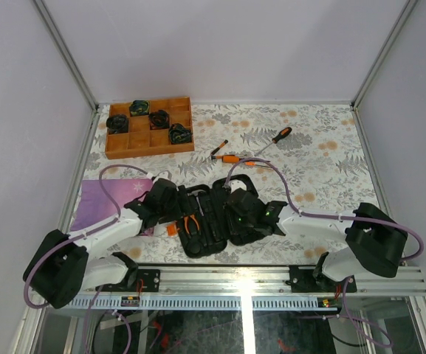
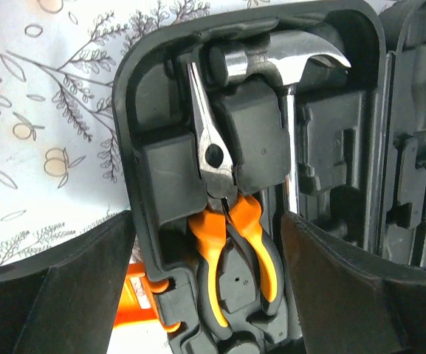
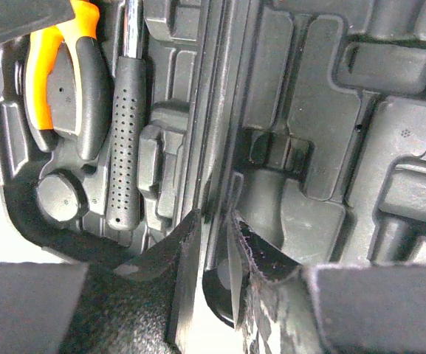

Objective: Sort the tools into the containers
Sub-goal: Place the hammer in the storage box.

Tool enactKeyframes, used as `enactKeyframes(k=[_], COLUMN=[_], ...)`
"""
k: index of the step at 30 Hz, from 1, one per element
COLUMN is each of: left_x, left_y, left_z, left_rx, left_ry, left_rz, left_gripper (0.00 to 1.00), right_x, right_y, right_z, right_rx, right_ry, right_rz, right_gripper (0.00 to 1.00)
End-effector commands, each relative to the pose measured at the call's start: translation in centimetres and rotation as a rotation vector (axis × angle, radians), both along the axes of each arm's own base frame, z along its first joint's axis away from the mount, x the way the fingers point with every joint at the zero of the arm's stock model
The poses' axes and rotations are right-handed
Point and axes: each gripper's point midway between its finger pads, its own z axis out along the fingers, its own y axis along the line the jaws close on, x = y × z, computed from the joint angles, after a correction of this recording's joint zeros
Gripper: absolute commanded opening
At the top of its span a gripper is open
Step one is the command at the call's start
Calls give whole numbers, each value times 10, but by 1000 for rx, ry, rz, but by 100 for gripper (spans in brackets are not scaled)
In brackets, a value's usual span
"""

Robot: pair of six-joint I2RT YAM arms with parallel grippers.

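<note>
Sorting into case [image 1: 214, 234]: pliers [image 2: 231, 243], hammer [image 2: 286, 66] seated; screwdrivers [image 1: 280, 136] loose on table [image 1: 331, 140].
Light, rigid, roll-prone; take by handle. Left gripper [image 2: 205, 221] wide, empty; right gripper [image 3: 214, 221] near-closed at hinge [image 3: 209, 110], hold unclear.

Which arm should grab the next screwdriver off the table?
Right, probably. The loose screwdrivers lie beyond the case, right of centre, nearer the right hand. The left hand hangs open over the seated pliers, farther from them.

case [image 2: 161, 169]: black | pliers [image 2: 216, 169]: orange-and-black handles | hammer [image 2: 294, 55]: steel head, black dotted grip | tablecloth [image 1: 323, 158]: white, floral print | tray [image 1: 148, 152]: brown
</note>
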Motion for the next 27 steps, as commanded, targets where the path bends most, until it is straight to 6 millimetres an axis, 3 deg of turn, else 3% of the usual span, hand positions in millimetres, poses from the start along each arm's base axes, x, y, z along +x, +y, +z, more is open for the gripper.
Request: enactKeyframes(k=[1,7,13,22,27], left_x=[35,55,61,52,48], left_y=[-22,-24,-9,11,18], left_z=[27,37,50,112,137], left_rx=[-56,-29,27,56,94], left_ry=[-122,-136,-120,-227,-265], left_rz=[-41,-29,25,19,-15], left_gripper=[77,77,78,81,81], right_x=[5,20,45,77,86], right_y=[12,7,-34,-89,-108], right_z=[8,20,43,111,134], right_rx=[40,37,-31,-74,-116], right_ry=[-3,-37,-158,-428,-502], right_rz=[4,-26,-167,-342,-401], right_gripper=[28,33,38,44,49])
